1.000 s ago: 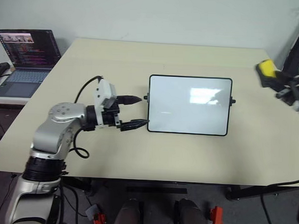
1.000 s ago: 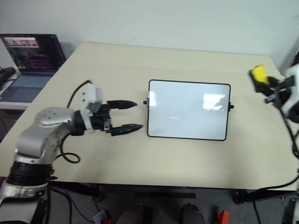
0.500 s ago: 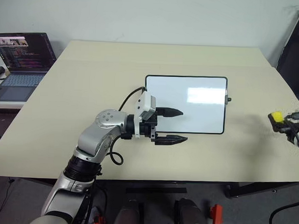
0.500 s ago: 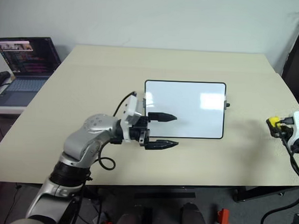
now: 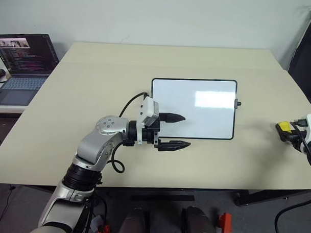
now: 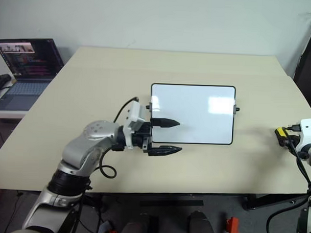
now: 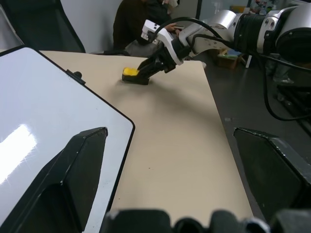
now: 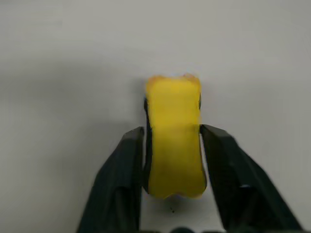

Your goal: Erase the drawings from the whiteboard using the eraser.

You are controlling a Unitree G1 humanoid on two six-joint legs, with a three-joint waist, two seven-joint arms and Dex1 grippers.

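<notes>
Now the table (image 5: pixel 95 83) is holding the whiteboard (image 5: pixel 197 105) in its middle, looking clean. At the near left corner the left gripper (image 5: pixel 174 131) is waiting, fingers wide apart. Far right, the right gripper (image 8: pixel 171 145) is loosening around the yellow eraser (image 5: pixel 284 126) resting on the table. Next, letting go fully.

Eraser (image 5: pixel 284 126) lowered onto table (image 5: pixel 95 83).

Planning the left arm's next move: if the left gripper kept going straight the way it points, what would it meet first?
Probably nothing soon: the left gripper points across the whiteboard's near corner toward open table, roughly toward the eraser. Height is unclear.
</notes>
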